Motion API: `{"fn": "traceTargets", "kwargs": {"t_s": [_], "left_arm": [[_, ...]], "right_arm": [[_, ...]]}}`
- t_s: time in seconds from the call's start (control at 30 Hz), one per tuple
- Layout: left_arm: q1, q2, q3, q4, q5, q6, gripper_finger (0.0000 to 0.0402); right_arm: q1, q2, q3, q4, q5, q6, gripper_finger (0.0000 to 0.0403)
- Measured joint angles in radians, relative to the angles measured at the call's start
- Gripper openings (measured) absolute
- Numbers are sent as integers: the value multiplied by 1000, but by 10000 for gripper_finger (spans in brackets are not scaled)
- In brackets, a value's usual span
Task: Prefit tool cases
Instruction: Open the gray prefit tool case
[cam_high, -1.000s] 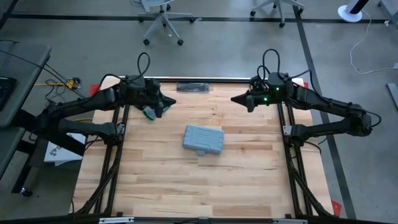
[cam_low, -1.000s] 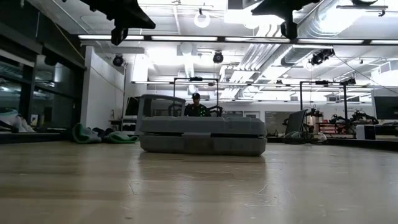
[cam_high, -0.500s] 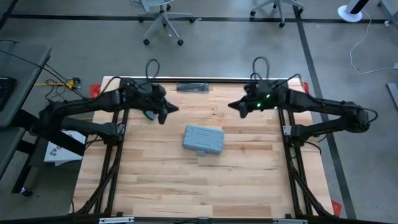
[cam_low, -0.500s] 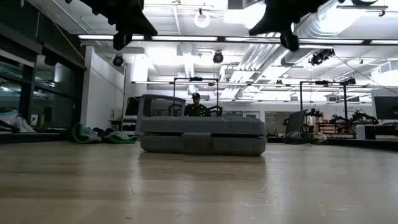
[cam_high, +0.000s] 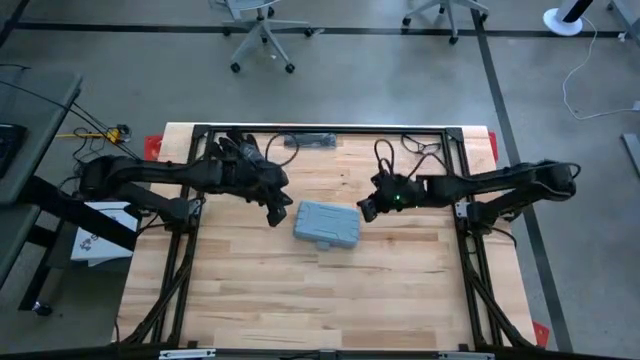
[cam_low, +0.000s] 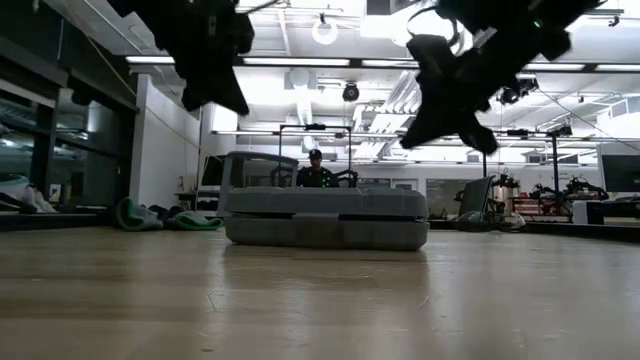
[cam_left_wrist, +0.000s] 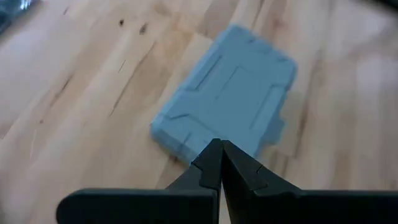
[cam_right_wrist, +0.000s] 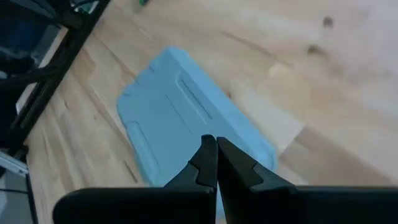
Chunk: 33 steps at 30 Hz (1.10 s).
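Blue-grey ribbed plastic tool case (cam_high: 327, 225), closed, on planked wooden table (cam_high: 300, 300).

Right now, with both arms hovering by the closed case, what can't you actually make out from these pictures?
- Flat blue-grey ribbed plastic case: shut, so its inside is hidden in every view.
- Case's near corner: covered by the shut left tool in the left wrist view, and by the shut right tool in the right wrist view.
- Dark flat object at the wooden table's far edge: too small to identify in the high view.
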Motion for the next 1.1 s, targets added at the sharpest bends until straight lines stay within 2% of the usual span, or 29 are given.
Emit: {"fn": "traceTargets", "kwargs": {"t_s": [0.13, 0.3, 0.47, 0.57, 0.8, 0.97, 1.1], "left_arm": [[0, 64, 0, -17, 5, 22, 0], [0, 134, 0, -5, 36, 51, 0], [-4, 181, 1, 123, 90, 92, 0], [-12, 266, 0, 159, 89, 110, 0], [-31, 440, 11, 236, 89, 93, 0], [-48, 453, 11, 241, 90, 61, 0], [-55, 409, 7, 136, 98, 59, 0]], "right_arm": [[66, -6, -94, 105, 60, 115, 0], [163, -2, -147, 123, 113, 239, 0], [255, -2, -153, 117, 227, 323, 0], [288, -2, -153, 117, 283, 360, 0], [338, -2, -153, 124, 323, 409, 0], [371, -2, -153, 122, 349, 442, 0], [388, -2, -153, 110, 350, 467, 0]]}}
